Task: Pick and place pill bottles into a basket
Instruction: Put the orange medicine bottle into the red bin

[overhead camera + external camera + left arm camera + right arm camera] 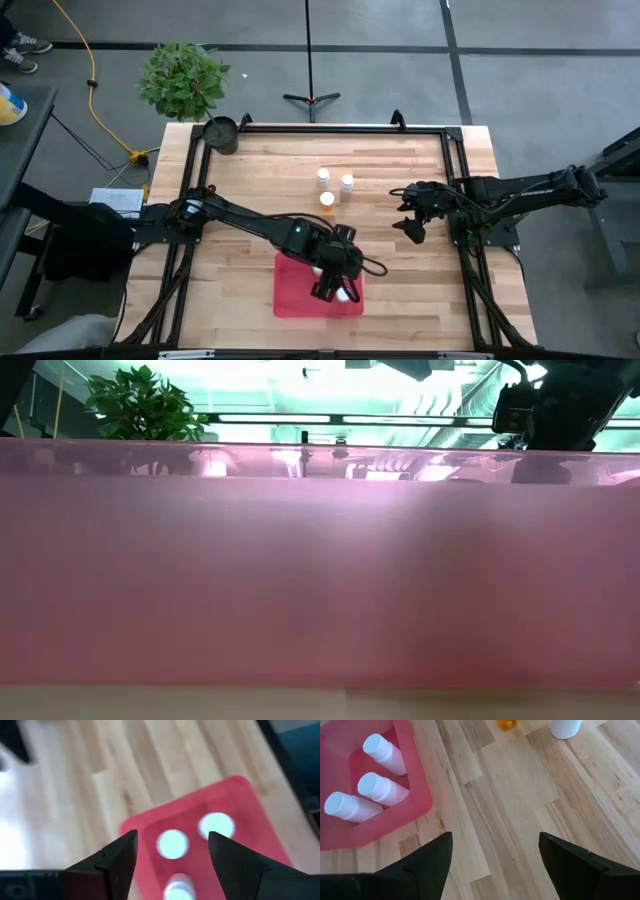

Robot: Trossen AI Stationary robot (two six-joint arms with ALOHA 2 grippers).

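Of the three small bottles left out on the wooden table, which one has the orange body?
The orange-bodied, white-capped bottle, the one closest to the red tray; the other two look all white.

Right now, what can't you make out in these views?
- High view: bottles in the red tray, mostly covered by the left gripper.
- Low view: the tabletop, blocked by the tray's wall.
- Right wrist view: the orange bottle and white bottle, cut off by the picture edge.
- Left wrist view: bottle caps blurred.
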